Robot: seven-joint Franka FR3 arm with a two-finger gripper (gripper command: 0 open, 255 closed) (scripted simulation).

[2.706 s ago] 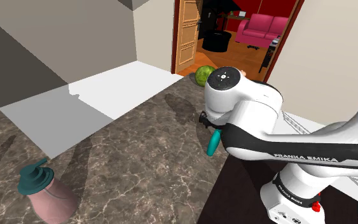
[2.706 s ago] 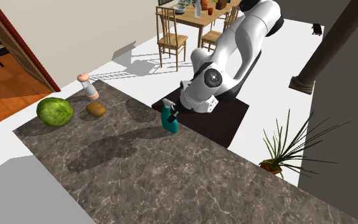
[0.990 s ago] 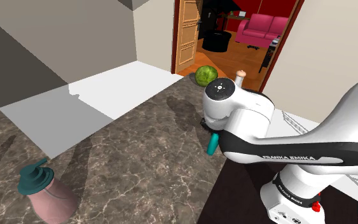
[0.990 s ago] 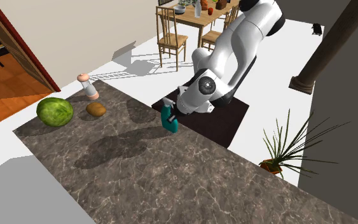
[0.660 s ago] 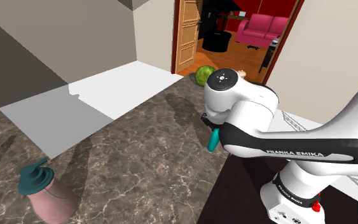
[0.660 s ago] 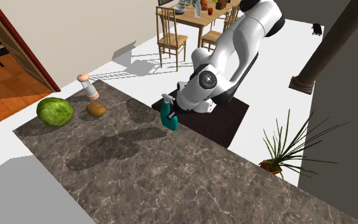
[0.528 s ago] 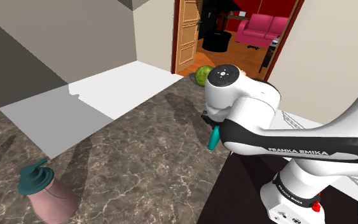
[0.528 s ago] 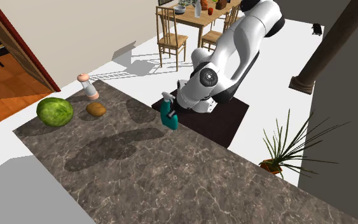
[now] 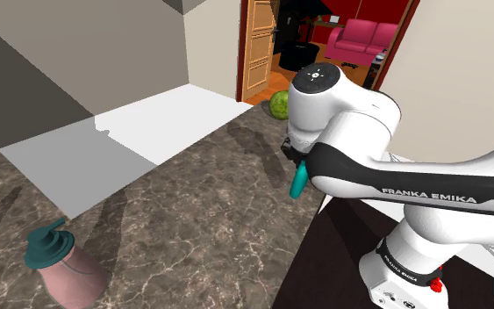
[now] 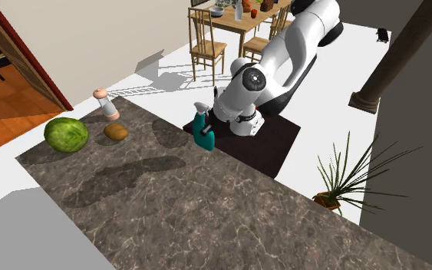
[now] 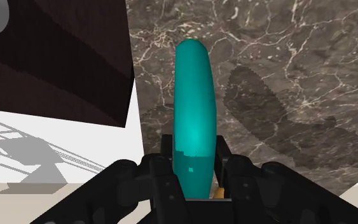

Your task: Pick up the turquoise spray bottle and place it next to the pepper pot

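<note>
My gripper is shut on the turquoise spray bottle, with a black finger on each side of its body. The bottle hangs upright in the air above the marble counter's edge beside my stand. In the shoulder view the bottle's lower part shows under the white wrist, clear of the counter. The pepper pot, light with reddish bands, stands at the counter's far corner on the second exterior view's left, well away from the bottle.
A green cabbage and a brown potato lie near the pepper pot. A pink jug with a teal lid stands at the shoulder view's lower left. Dark marble counter spreads between them. Dining chairs and a plant stand beyond.
The arm has risen and carried the bottle higher off the counter. Its shadow on the marble has slid toward the second exterior view's left. The grip stays the same.
</note>
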